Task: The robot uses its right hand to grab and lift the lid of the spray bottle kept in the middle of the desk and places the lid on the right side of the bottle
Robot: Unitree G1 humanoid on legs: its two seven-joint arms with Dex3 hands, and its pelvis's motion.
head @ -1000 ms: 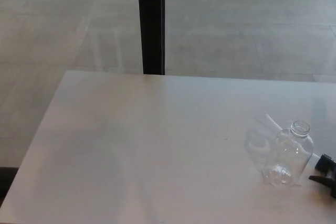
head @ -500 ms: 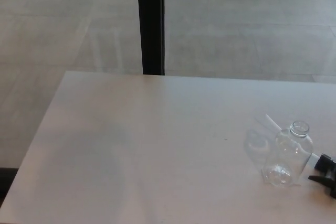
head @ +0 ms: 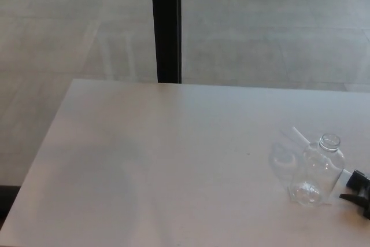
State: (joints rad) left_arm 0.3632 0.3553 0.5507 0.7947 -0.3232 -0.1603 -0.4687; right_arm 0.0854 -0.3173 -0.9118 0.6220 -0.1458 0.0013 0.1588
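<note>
A clear, uncapped spray bottle stands upright on the white desk, near its right side, with its open neck showing. Just right of it a black spray lid lies on the desk, cut off by the picture's right edge. A thin white tube runs from the lid behind the bottle and comes out at the bottle's upper left. Neither of my hands shows in the head view.
A dark vertical post rises behind the desk's far edge, with grey floor around it. The desk's left edge runs diagonally down to the lower left corner.
</note>
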